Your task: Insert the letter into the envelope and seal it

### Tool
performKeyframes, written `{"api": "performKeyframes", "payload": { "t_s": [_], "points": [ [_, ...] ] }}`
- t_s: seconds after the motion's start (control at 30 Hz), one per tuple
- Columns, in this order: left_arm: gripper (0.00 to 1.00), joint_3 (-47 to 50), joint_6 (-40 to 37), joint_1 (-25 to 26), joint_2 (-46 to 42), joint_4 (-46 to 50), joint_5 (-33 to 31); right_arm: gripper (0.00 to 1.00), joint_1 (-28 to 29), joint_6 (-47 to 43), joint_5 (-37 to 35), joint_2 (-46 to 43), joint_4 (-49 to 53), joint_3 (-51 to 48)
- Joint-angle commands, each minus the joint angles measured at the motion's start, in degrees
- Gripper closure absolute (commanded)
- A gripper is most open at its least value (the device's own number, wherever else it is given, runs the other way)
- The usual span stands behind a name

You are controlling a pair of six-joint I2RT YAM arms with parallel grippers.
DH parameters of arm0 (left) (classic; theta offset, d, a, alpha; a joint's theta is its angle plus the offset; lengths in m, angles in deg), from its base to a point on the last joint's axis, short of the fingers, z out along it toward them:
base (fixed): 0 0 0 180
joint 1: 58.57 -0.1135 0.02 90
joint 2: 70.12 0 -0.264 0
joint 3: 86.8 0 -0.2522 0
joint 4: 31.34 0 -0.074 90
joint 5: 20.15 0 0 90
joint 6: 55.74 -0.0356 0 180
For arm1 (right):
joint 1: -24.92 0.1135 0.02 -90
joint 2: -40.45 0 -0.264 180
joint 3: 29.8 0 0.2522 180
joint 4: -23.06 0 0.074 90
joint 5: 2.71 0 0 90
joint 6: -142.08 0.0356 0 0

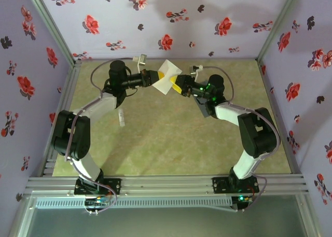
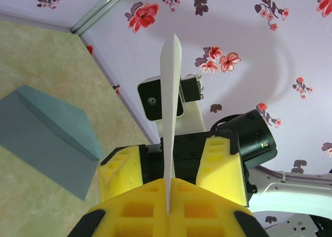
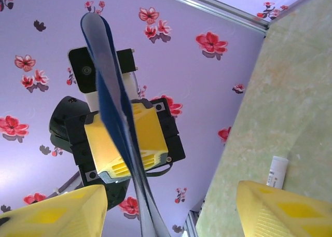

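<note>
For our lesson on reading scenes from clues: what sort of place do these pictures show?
Probably an enclosed robot test cell: flower-patterned walls box in a green table, and a left arm and right arm are bolted to an aluminium rail at its near edge.

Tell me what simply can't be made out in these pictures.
- Letter: edge-on in both wrist views and tiny from above, so any writing on its face can't be made out.
- Envelope: cut off by the left edge of the left wrist view; whether its flap is open or shut is unclear.
- White stick: its lower end sits behind a finger of the right end effector; what it is stays unclear.
</note>
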Motion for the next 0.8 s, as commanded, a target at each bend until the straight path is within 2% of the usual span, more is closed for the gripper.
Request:
{"api": "performKeyframes", "payload": {
  "t_s": [0.0,0.2,0.43,0.63,0.77],
  "points": [
    [1.00,0.50,1.18,-0.32,-0.55,-3.41,-0.69,0.33,1.37,1.65,0.13,1.02,-5.47,0.97],
    [1.00,0.27,1.16,-0.25,-0.07,-3.55,-0.94,0.33,3.19,2.98,0.13,3.14,-7.32,2.91],
    [1.00,0.45,0.70,-0.31,-0.33,-3.18,-0.95,0.40,3.50,4.22,-0.54,3.88,-8.82,3.90],
    [1.00,0.54,-0.21,-0.56,-0.90,-2.03,-0.89,0.61,3.33,4.04,-1.62,3.04,-8.60,3.02],
    [0.97,0.63,-0.23,-0.55,-1.05,-1.97,-1.17,0.79,3.27,4.08,-1.78,2.58,-8.53,3.01]
  ]
}}
